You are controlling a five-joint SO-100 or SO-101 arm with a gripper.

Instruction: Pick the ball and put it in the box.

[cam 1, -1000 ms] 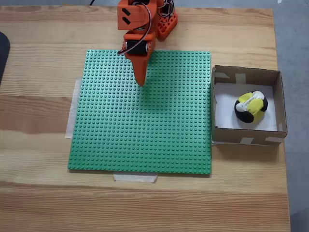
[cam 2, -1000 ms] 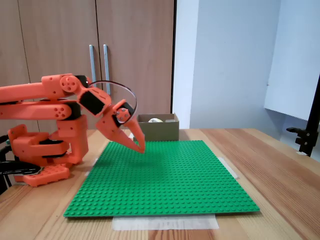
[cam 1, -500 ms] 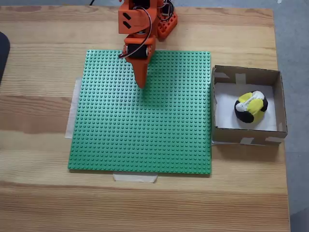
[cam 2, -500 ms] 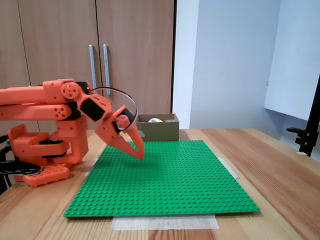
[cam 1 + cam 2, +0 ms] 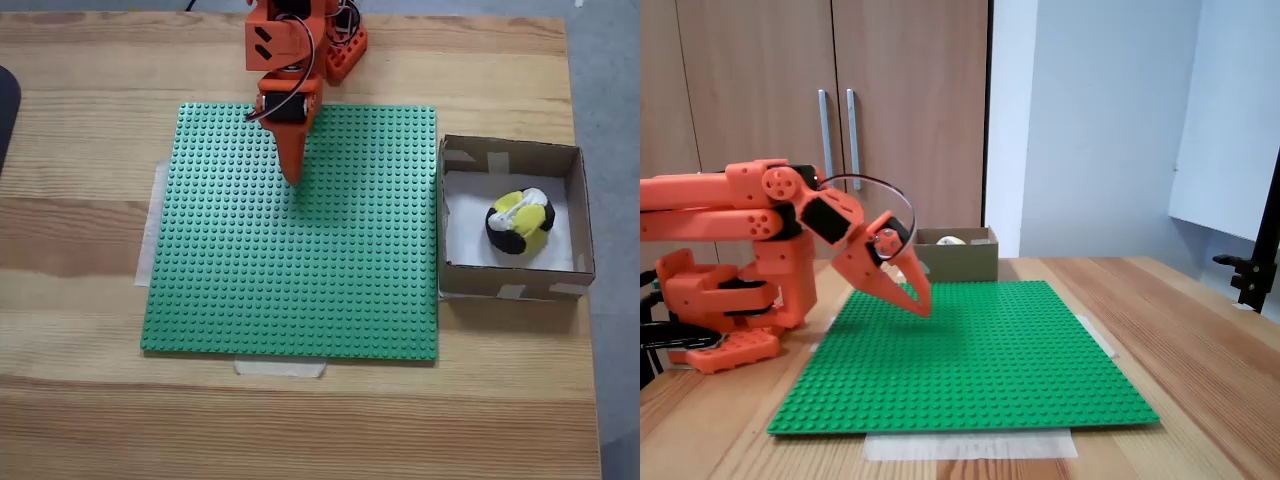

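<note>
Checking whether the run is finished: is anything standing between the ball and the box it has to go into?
Nothing visible does. The ball already lies on the white floor inside the box. The gripper hangs shut and empty over the green studded mat, well apart from the box.

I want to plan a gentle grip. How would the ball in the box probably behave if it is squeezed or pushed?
The ball looks lumpy and uneven, so it probably gives under a squeeze and is unlikely to be fragile. Its irregular shape suggests it would wobble more than roll smoothly. If pushed, the walls of the box around it should stop it quickly.
</note>
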